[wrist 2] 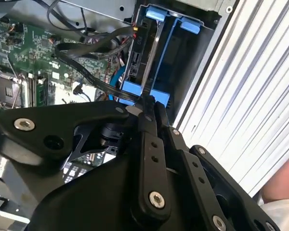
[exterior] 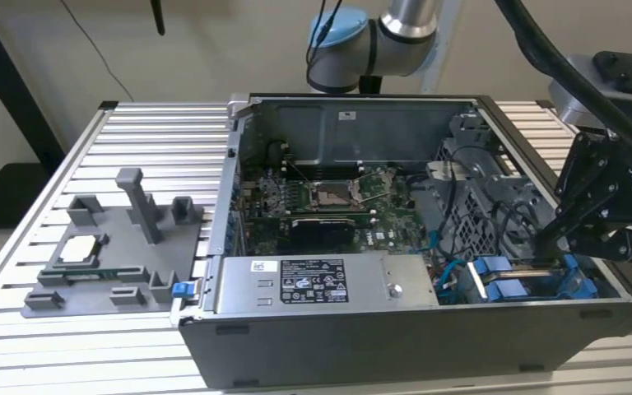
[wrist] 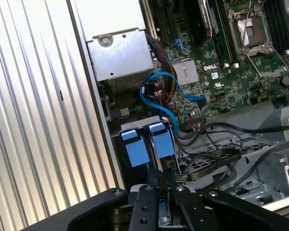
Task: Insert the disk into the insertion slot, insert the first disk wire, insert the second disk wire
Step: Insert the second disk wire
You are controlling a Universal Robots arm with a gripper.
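Disk [exterior: 503,288]: blue-framed drive, seated in the insertion slot [exterior: 579,284] at the case corner on the exterior view's right, near the front edge.

Listed from the exterior view's left to its right:

- Grey fixture block [exterior: 118,247] on the slatted table [exterior: 30,329]; well apart from the work.
- Open computer case [exterior: 404,346], motherboard [exterior: 327,202] in the middle, silver power supply [exterior: 327,284] toward the front.
- Black cable bundle [wrist 2: 91,48] and a blue cable [wrist: 159,103], running just beside the blue carriers.
- Gripper [wrist 2: 147,103]: fingers drawn nearly together, tips down at the blue carrier's end; whether they pinch a wire connector cannot be told.

Risks, as judged: a tilted connector could jam or bend at the drive's socket; the loose black cables could snag on the fingers; pushing off-line could shift the carrier in its bay.
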